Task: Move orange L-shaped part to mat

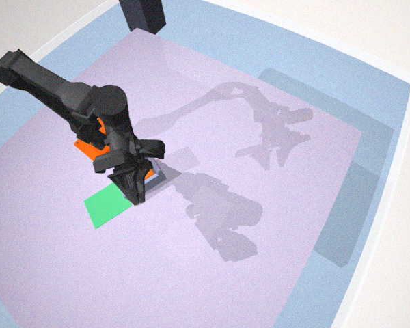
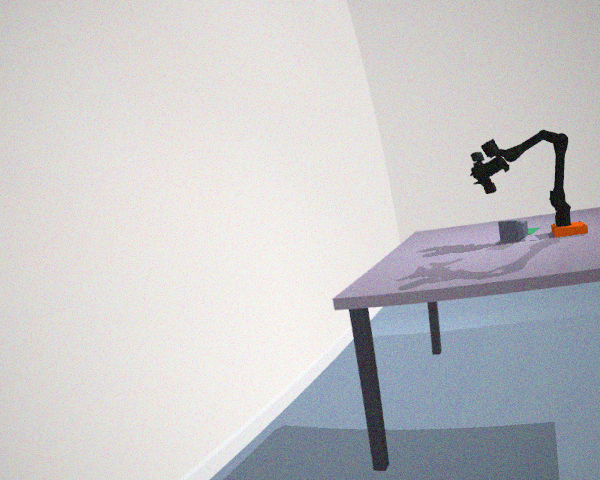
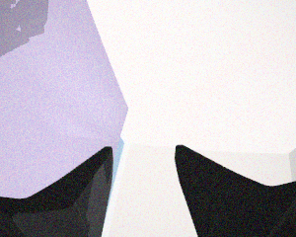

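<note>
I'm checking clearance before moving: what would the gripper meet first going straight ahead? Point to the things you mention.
The gripper (image 1: 139, 202) (image 2: 474, 176) (image 3: 144, 153) would probably meet the pale wall (image 3: 187, 99); the way there looks free, though depth is unclear.
</note>
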Robot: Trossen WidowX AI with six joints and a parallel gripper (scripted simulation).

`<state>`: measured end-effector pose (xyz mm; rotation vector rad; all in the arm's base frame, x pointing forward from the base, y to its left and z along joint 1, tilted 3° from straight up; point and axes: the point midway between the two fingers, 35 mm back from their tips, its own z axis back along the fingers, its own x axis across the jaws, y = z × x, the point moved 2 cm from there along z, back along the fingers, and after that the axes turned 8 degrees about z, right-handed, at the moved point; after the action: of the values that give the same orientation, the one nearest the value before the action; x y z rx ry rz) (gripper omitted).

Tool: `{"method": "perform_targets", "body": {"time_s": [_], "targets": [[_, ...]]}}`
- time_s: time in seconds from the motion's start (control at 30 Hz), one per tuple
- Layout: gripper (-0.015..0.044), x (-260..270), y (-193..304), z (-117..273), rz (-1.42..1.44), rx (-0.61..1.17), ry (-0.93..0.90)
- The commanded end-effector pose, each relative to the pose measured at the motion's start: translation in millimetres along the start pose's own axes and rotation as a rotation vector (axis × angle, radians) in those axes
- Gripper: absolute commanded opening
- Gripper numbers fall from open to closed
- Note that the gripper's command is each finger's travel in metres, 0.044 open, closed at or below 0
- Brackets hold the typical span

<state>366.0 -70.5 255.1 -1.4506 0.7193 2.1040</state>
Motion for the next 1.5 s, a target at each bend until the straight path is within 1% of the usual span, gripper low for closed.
{"method": "perform_targets", "body": {"time_s": [0.0, 0.13, 0.27, 0.47, 0.6, 1.2, 1.3, 1.47], "targets": [[0.018, 68.4, -35.4, 9.2, -0.46, -0.065, -0.519], [0.018, 87.6, -37.1, 23.1, -0.619, 0.018, -0.7], [0.018, 103.8, -35.6, 40.6, -0.77, 0.152, -0.868], [0.018, 120.5, -29.0, 71.6, -0.973, 0.435, -1.071], [0.018, 125.9, -23.5, 91.6, -1.076, 0.644, -1.154], [0.018, 127.9, -23.6, 92.1, -1.082, 0.657, -1.158], [0.018, 144.4, -26.8, 85.3, -1.082, 0.657, -1.158], [0.018, 193.8, -31.0, 70.4, -1.082, 0.657, -1.158]]}}
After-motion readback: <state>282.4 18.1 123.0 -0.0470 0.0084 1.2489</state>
